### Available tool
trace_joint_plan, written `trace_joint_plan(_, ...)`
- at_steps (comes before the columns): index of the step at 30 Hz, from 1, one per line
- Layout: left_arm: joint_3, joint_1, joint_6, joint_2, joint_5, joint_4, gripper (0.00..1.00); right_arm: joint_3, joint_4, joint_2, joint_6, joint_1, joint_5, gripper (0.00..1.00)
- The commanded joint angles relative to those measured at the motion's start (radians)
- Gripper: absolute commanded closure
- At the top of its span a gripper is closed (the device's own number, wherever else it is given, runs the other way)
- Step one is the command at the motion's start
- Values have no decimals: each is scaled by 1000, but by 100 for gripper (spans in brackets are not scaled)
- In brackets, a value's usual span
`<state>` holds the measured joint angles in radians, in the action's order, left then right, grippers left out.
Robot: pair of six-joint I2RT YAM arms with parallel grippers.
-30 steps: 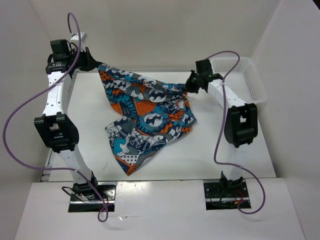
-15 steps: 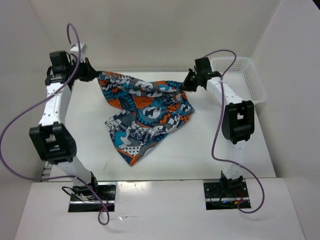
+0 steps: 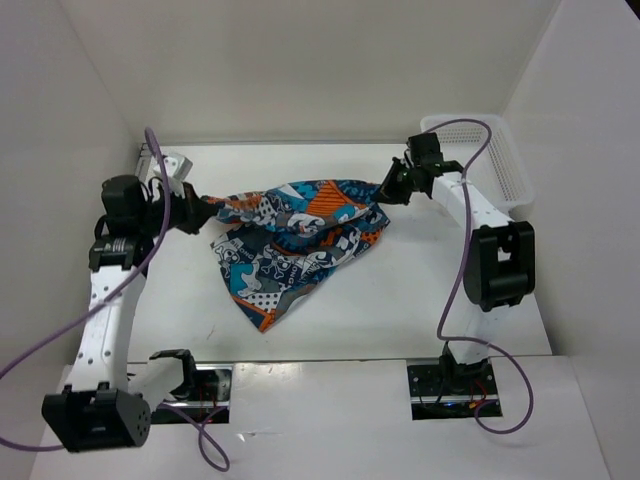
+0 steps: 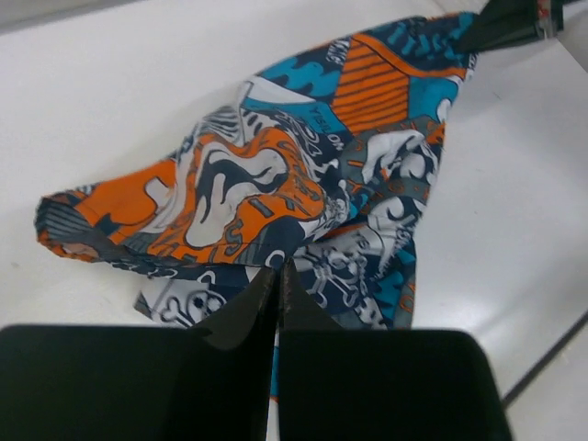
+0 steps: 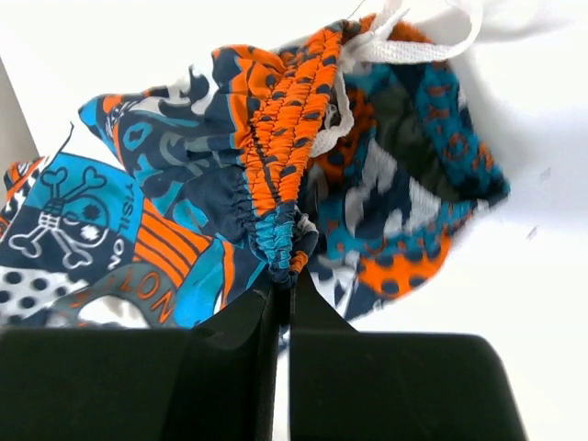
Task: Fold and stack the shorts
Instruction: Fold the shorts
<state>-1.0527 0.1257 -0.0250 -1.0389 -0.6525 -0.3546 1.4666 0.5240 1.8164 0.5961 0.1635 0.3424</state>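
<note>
The shorts, printed in blue, teal, orange, white and black with skull motifs, hang stretched between my two grippers and sag onto the table toward the front. My left gripper is shut on their left edge; the left wrist view shows the fabric spreading away from the pinched jaws. Over at the right, the right gripper is shut on the gathered orange and teal elastic waistband, just at its fingertips. A white drawstring trails off the waistband.
A white plastic mesh basket stands at the back right corner, just behind the right arm. White walls close in the table on the left, back and right. Purple cables loop off both arms.
Both grippers have come forward with the shorts. The left arm swung forward from the back left corner, and more of the fabric now lies on the table.
</note>
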Motion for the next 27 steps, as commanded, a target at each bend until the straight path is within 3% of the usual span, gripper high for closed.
trace_joint_plan(1,69,-12,25,114,-35,-98,100,-55,1,-92,-22,-22,32,100)
trace_joint_plan(12,359,-21,25,418,-67,-343,100,-216,1,-158,-22,-99,43,100)
trace_joint_plan(14,402,-21,25,450,-67,-357,96,-247,-9,-158,-22,-99,12,100)
trace_joint_plan(15,414,-21,25,459,-67,-357,85,-247,-9,-148,-13,-99,12,99)
trace_joint_plan(16,427,-21,25,476,-81,-368,54,-262,-18,-147,-13,-108,-9,98)
trace_joint_plan(17,427,-21,25,487,-93,-379,53,-278,-27,-138,-13,-108,-9,96)
trace_joint_plan(18,436,-21,25,499,-93,-379,20,-278,-27,-129,-13,-108,-23,92)
trace_joint_plan(19,436,-21,25,508,-93,-391,7,-287,-38,-129,-13,-108,-23,86)
trace_joint_plan(20,436,-21,25,508,-93,-400,0,-287,-48,-118,-13,-108,-23,78)
trace_joint_plan(21,416,-21,25,498,-93,-400,0,-276,-48,-118,-13,-108,-23,59)
trace_joint_plan(24,381,-21,25,441,-93,-376,0,-212,-38,-118,-13,-108,-26,54)
trace_joint_plan(27,369,-21,25,358,-93,-276,3,-120,17,-118,-39,-82,-122,32)
